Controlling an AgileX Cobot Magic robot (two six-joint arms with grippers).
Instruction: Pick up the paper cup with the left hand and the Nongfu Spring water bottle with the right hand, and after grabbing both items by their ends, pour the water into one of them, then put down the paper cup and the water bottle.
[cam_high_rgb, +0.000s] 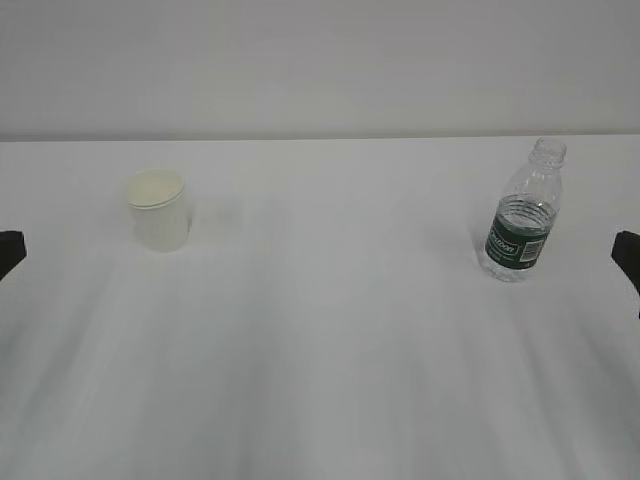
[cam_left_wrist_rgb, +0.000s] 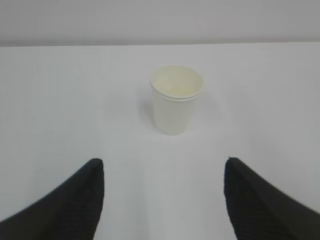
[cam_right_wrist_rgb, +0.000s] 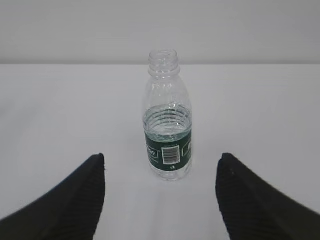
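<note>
While the paper cup (cam_left_wrist_rgb: 176, 99) stands ahead of the spread, empty left hand (cam_left_wrist_rgb: 162, 197) and the Nongfu Spring water bottle (cam_right_wrist_rgb: 168, 122) ahead of the equally spread right hand (cam_right_wrist_rgb: 160, 195), an off-centre approach could topple the uncapped bottle, spilling water.

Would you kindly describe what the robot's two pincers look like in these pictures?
Both look alike. The left pincer has two matte black fingers that broaden toward the camera, with faint fine ribbing. The right pincer matches. No cables or markings show; the outside view shows only dark slivers at its edges.
</note>
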